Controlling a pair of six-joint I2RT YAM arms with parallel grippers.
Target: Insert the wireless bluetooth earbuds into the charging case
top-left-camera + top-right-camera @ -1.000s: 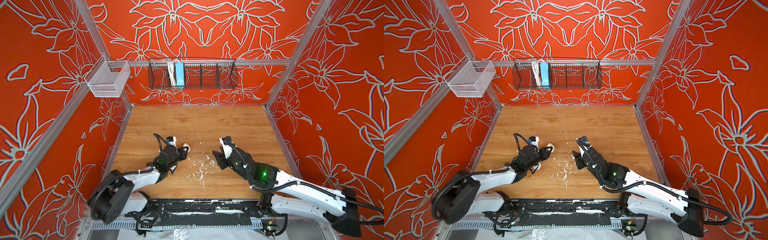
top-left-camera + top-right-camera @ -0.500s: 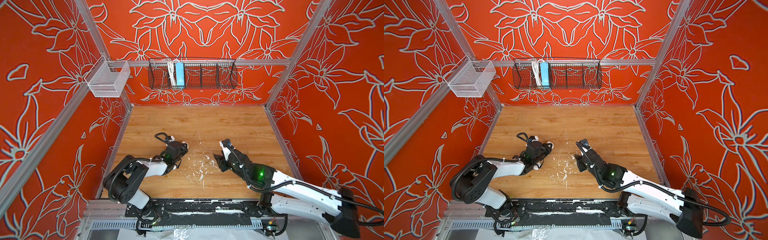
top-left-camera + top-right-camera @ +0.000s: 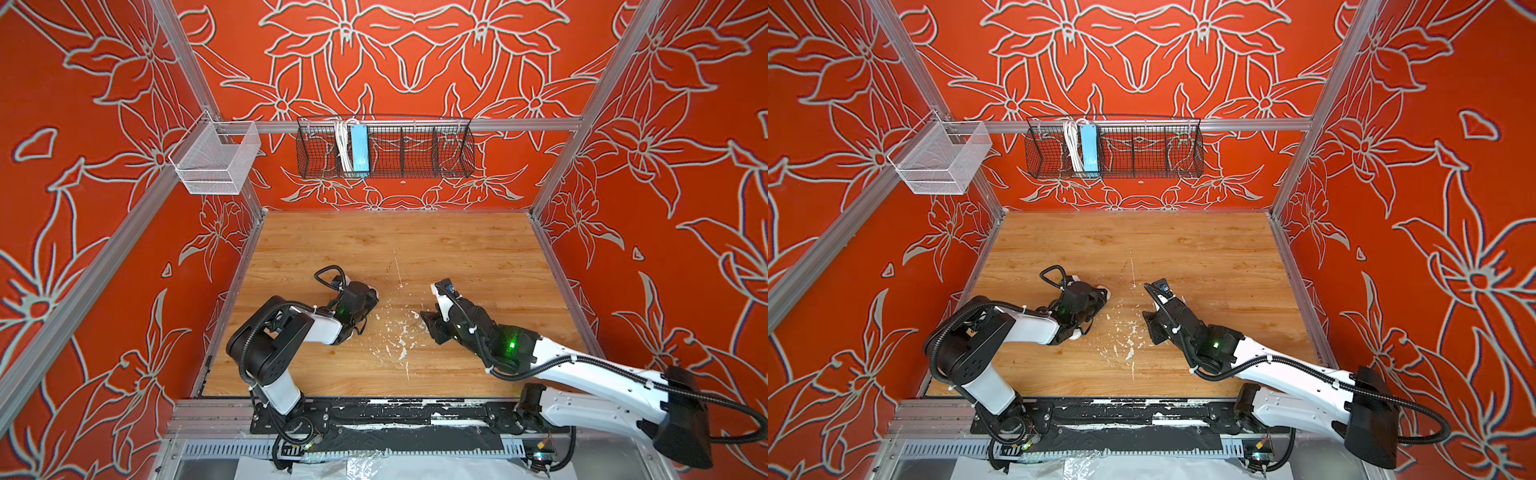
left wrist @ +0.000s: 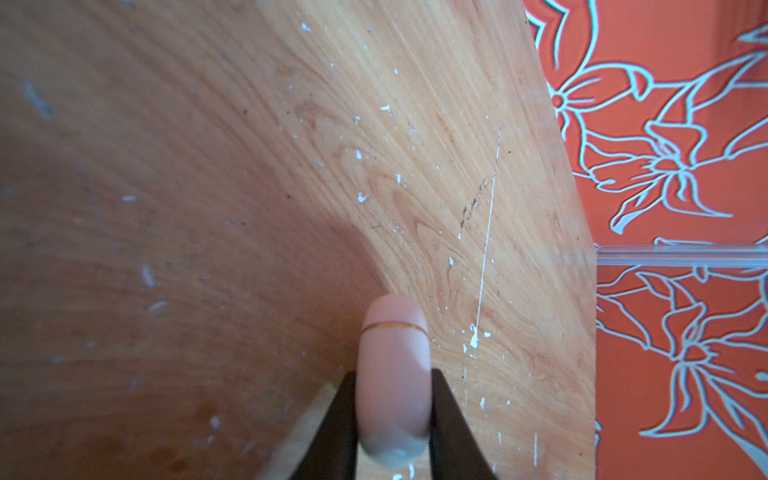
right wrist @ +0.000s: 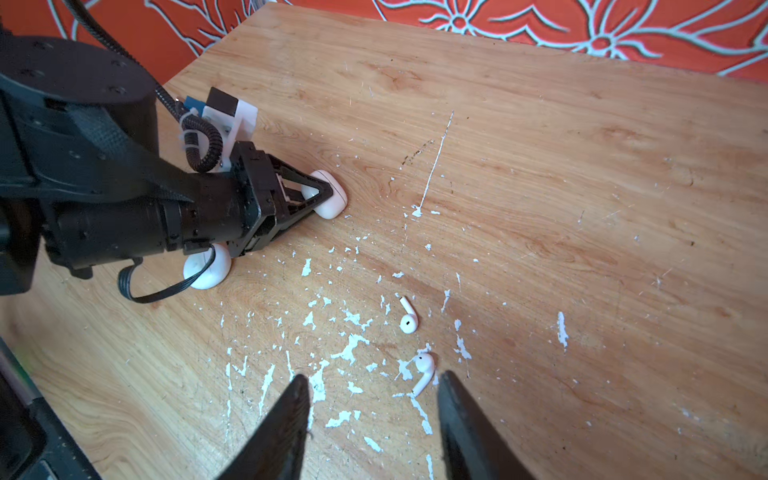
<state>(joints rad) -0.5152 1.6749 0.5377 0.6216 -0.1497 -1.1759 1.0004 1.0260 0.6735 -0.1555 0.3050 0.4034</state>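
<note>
Right wrist view: the nearer earbud [image 5: 424, 368] and the farther earbud [image 5: 408, 319] are seen lying on the wooden surface [image 5: 540, 166] among white paint flecks [image 5: 351, 347]. Neither is in the charging case [image 5: 328, 195] yet. The right pincer [image 5: 374, 376] is spread wide and empty. The nearer earbud lies just ahead of its tips, closer to one finger than the other.

Step judged: pick-up of the nearer earbud. The pincer should be re-centred on the earbud before it is lowered. The rounded body should be gripped rather than the thin stem, since glossy plastic can be squeezed out sideways. Flecks are not to be mistaken for the target.

The left pincer [image 4: 392, 374] is closed about the charging case [image 4: 392, 415], and both fingers appear to be touching its sides. How firmly it is held cannot be told.

Left wrist view only: the case is seen edge-on with a thin seam line, so the lid is judged shut. It would have to be opened before insertion.

Right wrist view only: a white disc [image 5: 208, 268] is seen under the left pincer's body. What it is cannot be told.

In a top view only the case's tip [image 3: 1107, 293] is shown past the left arm. In both top views the earbuds cannot be told from flecks.
</note>
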